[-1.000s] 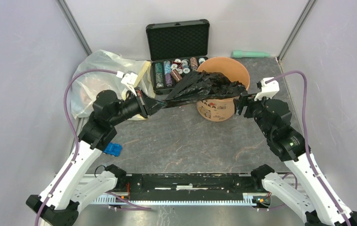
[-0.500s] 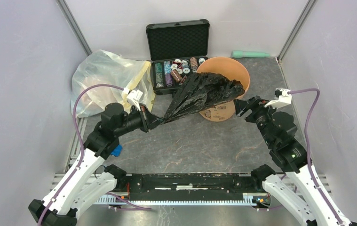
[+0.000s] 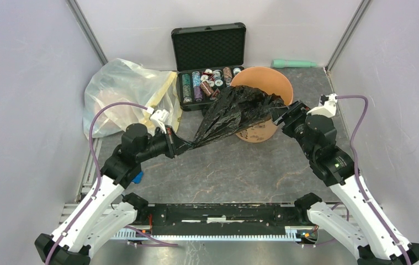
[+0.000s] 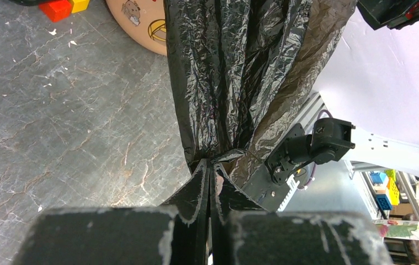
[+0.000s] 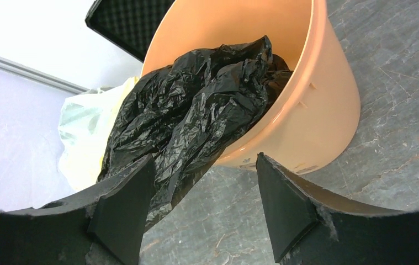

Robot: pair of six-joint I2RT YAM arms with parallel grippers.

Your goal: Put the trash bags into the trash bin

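Note:
The black trash bag (image 3: 232, 113) hangs stretched from the front rim of the peach-orange bin (image 3: 262, 94) down toward the left. Its far end lies over the rim into the bin's mouth (image 5: 212, 94). My left gripper (image 3: 175, 144) is shut on the bag's near end, pinched between its fingers in the left wrist view (image 4: 210, 165), where the bag (image 4: 240, 72) fans out. My right gripper (image 3: 282, 115) is open and empty beside the bin's right front, close to the bag's end. In the right wrist view (image 5: 204, 190) the bin (image 5: 312, 110) stands just past the fingertips.
A black hard case of chips (image 3: 210, 61) stands open to the left of the bin, toward the back. A big translucent yellowish-white bag (image 3: 121, 91) lies at the back left. A small blue block (image 3: 136, 176) sits by the left arm. A green tube (image 3: 295, 63) lies at the back wall.
My left gripper has pulled the bag's near end down and toward the front. My right gripper stayed open and shifted only a little, next to the bin.

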